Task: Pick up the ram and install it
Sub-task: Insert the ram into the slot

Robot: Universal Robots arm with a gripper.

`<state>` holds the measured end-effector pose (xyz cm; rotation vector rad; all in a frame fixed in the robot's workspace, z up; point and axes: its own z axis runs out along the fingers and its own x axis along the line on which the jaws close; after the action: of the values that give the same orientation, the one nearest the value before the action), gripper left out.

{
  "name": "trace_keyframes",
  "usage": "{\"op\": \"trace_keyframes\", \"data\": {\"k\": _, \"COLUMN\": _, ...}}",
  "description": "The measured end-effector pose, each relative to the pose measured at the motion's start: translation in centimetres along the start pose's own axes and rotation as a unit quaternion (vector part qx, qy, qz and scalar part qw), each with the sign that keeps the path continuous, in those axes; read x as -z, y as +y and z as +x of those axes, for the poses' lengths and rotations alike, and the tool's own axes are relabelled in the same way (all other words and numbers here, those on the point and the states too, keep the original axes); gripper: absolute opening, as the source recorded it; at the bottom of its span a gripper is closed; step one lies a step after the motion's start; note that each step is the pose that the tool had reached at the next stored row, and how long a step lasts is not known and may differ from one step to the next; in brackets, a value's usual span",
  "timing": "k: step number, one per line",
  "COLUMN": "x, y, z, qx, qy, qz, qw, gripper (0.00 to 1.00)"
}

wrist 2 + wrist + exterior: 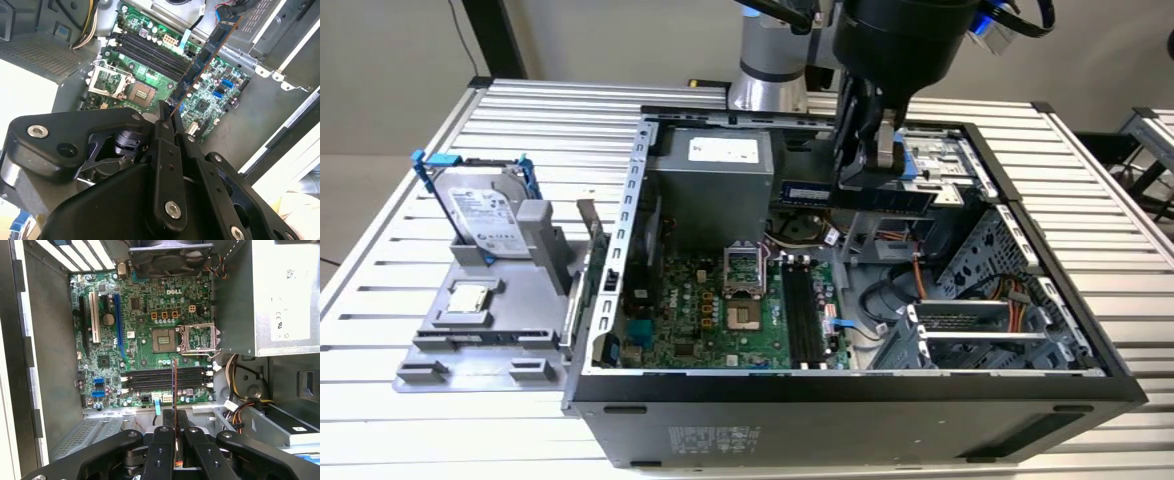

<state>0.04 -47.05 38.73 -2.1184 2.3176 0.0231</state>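
Slatted metal table [387,235] supports an open computer case [854,405]; the gripper [175,414], clamped on the ram [204,59], holds it above the motherboard slots [165,376].

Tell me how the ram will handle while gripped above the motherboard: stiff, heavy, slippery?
Probably stiff: the ram runs straight out from the gripper without sagging. Likely light, being so thin edge-on in the first wrist view. It could pivot, since the grip covers only part of its length.
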Motion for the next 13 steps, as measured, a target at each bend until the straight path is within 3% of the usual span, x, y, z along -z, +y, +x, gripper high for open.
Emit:
{"op": "trace_keyframes", "data": {"k": 7, "x": -0.01, "y": 0.00, "z": 0.00, "qx": -0.027, "qy": -0.0003, "qz": 0.0003, "qw": 0.99964, "gripper": 0.00}}
{"op": "trace_keyframes", "data": {"k": 10, "x": 0.00, "y": 0.00, "z": 0.00, "qx": -0.047, "qy": -0.0005, "qz": 0.0005, "qw": 0.99889, "gripper": 0.00}}
{"op": "trace_keyframes", "data": {"k": 13, "x": 0.00, "y": 0.00, "z": 0.00, "qx": -0.071, "qy": -0.0007, "qz": 0.0008, "qw": 0.99746, "gripper": 0.00}}
